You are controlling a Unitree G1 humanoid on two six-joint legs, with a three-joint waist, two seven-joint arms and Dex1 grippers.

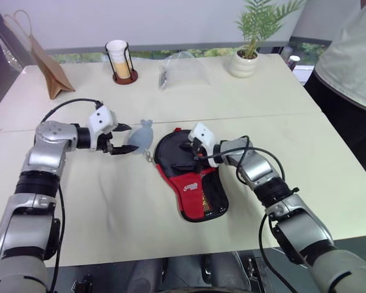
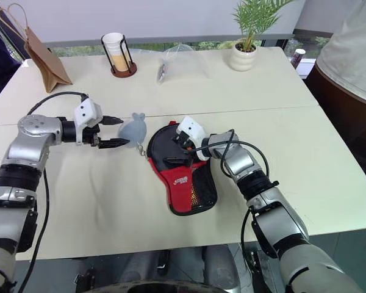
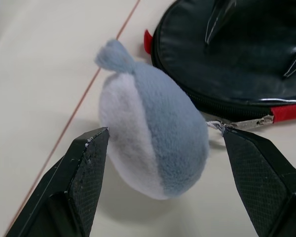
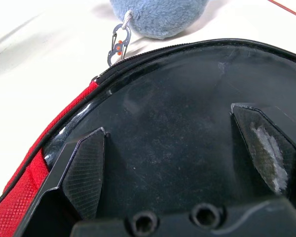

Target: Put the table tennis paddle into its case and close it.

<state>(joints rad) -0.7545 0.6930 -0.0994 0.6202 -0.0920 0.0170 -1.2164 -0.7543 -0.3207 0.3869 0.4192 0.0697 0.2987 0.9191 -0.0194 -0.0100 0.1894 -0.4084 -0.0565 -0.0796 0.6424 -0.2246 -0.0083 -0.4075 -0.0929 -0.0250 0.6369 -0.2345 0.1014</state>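
Case [image 1: 192, 183], a paddle-shaped black fabric pouch with red panel, lies flat mid-table. Right gripper [image 4: 180, 148] presses wide-spread fingers on its round face, probably to steady it. Left gripper [image 3: 163, 148] straddles, fingers wide, the grey-blue plush zipper charm [image 3: 153, 143], likely for pulling. Paddle: presumably inside.

The person [image 1: 348, 55] at the table's far right is cut off by the frame edge
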